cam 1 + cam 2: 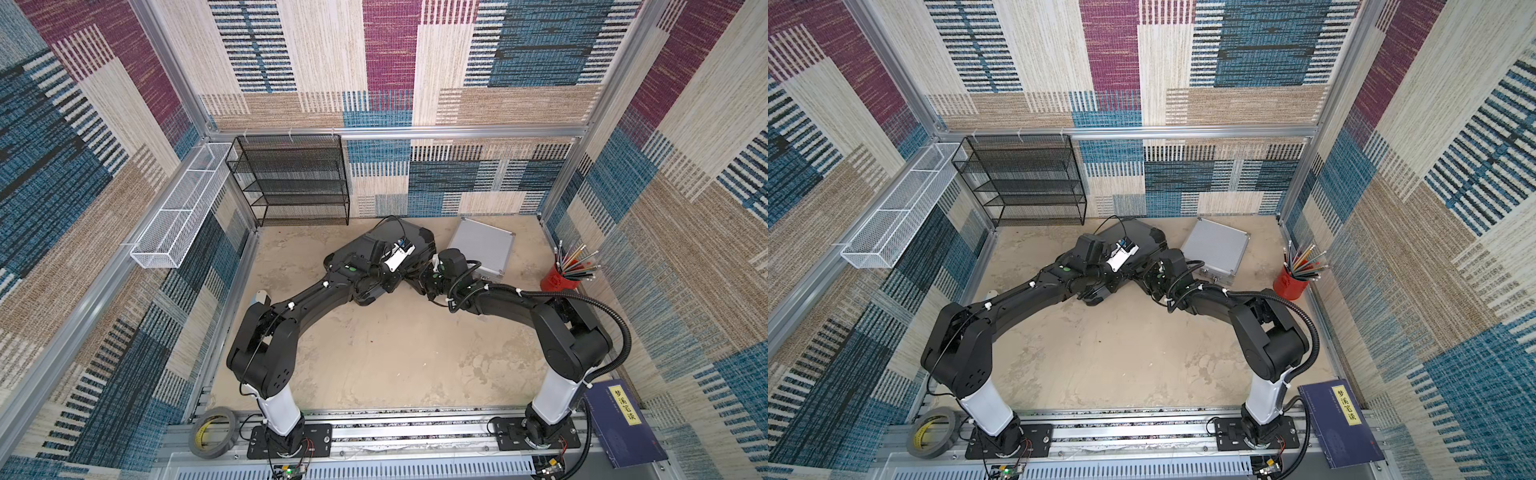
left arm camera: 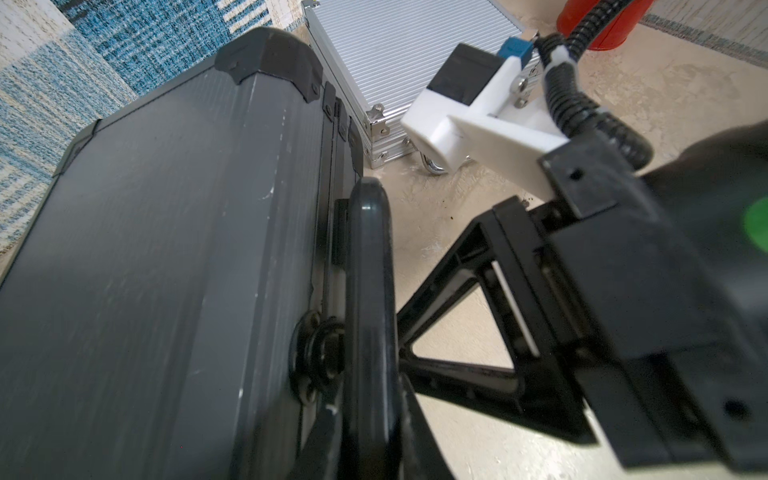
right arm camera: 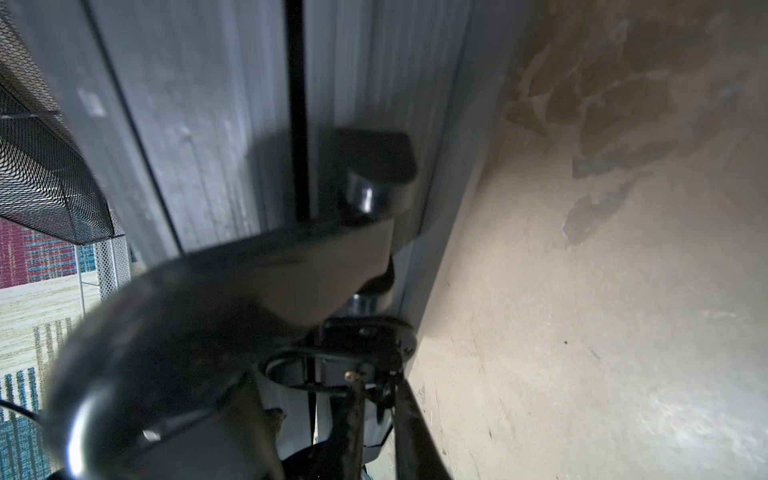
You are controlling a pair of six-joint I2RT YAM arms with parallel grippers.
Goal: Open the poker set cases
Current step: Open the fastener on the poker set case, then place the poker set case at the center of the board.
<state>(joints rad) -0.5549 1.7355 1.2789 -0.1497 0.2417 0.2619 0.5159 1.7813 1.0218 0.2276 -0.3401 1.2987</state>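
We're at the dark grey case (image 1: 417,237), far side of the table (image 1: 395,353).
The left gripper (image 2: 368,444) clamps its handle (image 2: 370,266). The right gripper (image 3: 380,386) sits at the case's front edge, jaws perhaps narrow, too blurred for us to tell. The silver case (image 1: 482,245) lies closed just beside, on the right.

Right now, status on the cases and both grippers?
Left gripper shut on the handle of the dark case. Right gripper tips nearly together at its front edge, grip unclear. Dark and silver case both closed. Left arm over the dark case.
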